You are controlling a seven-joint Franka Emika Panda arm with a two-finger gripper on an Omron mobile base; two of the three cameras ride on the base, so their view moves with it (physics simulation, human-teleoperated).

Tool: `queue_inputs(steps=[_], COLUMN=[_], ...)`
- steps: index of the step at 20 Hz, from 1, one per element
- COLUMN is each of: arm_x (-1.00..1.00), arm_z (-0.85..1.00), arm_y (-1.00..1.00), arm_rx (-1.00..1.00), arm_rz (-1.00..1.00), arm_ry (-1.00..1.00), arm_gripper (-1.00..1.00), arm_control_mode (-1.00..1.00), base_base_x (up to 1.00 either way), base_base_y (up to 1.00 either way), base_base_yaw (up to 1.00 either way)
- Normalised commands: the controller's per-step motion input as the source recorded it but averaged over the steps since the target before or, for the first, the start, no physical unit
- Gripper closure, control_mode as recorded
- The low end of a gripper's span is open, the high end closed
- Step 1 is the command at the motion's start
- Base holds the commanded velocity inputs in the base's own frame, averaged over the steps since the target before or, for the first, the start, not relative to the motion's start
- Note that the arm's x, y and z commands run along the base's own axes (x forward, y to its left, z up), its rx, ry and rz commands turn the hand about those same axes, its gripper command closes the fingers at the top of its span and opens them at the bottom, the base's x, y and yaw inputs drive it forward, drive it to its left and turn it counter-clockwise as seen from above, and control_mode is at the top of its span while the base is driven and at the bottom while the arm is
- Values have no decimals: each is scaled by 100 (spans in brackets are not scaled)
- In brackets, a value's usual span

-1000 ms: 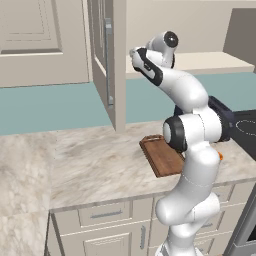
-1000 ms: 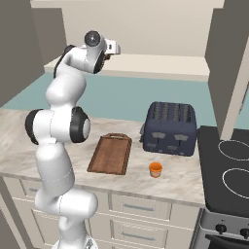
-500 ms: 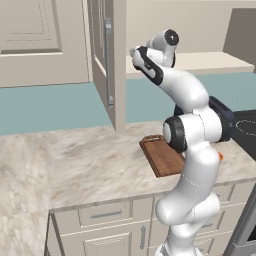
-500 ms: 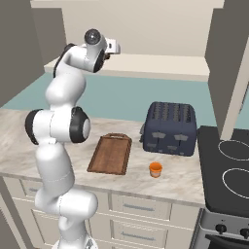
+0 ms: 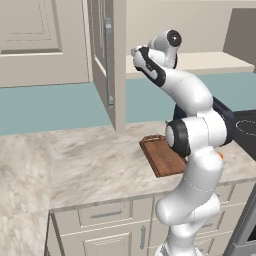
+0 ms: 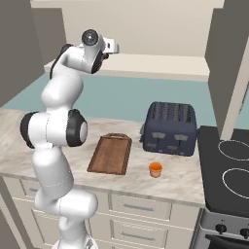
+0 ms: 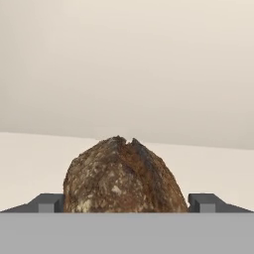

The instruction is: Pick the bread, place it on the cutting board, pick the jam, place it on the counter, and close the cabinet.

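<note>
The white arm with dark joints rises tall from its base, elbow bent, its wrist raised high and reaching forward roughly level. In the hand view the two-finger dark claw (image 7: 126,202) has one tip showing at each side, spread wide; whether they press on anything is hard to tell.

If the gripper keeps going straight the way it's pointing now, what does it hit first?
The bread. In the hand view the loaf sits dead ahead between the two fingertips of the gripper, on the cream shelf; the pale back wall lies behind it. How close it is can't be judged.
</note>
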Motion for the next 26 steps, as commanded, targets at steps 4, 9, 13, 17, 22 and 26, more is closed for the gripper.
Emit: queue_inputs(steps=[4,9,13,17,22,26], arm_x=[-16,-25,-30,-28,-19,-23], arm_z=[8,3,5,11,15,11], arm_y=[0,0,-7,-14,-15,-14], arm_rx=[0,0,0,0,0,0], arm_rz=[0,0,0,0,0,0], arm_ry=[-6,-1,0,-1,-6,-2], arm_gripper=[100,100,100,100,100,100], arm_control_mode=[-100,-100,-100,-100,-100,-100], base_base_x=[0,0,0,0,0,0], base_base_y=[0,0,0,0,0,0], base_base_yaw=[0,0,0,0,0,0])
